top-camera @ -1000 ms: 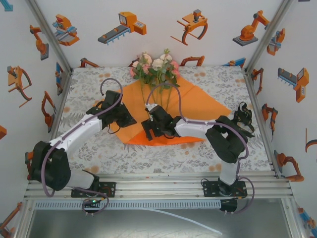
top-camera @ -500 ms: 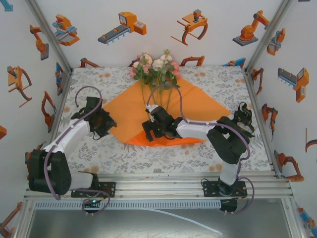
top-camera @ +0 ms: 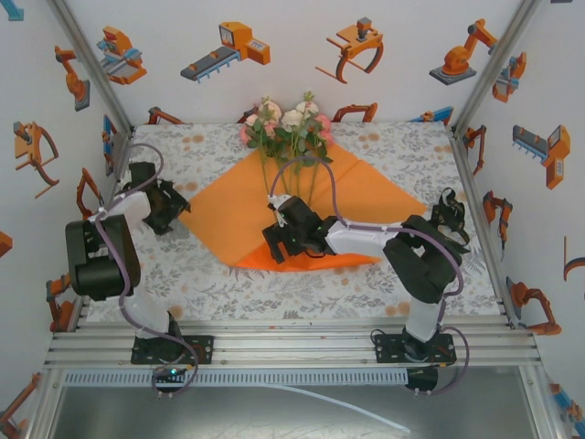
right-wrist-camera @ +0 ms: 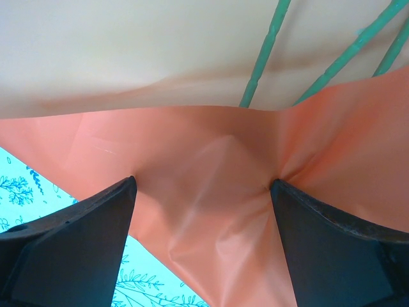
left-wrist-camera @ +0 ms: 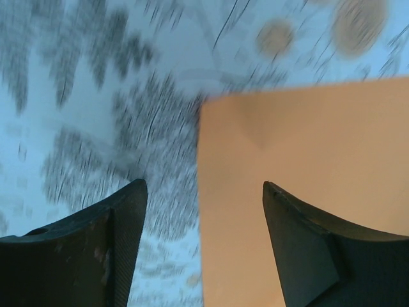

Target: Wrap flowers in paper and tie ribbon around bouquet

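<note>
Left gripper (left-wrist-camera: 204,192) — seemingly empty — by paper (left-wrist-camera: 307,141)

Grey leaf-print table (top-camera: 384,283) carrying orange paper (top-camera: 233,206) with its near side folded over at centre, corners pointing left and right, flowers (top-camera: 288,128) lying on it, heads toward far edge.

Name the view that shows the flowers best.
Top external: the flowers show whole, blooms and leaves included, lying on the paper. Right wrist catches a few bare green stems above the folded paper.
</note>
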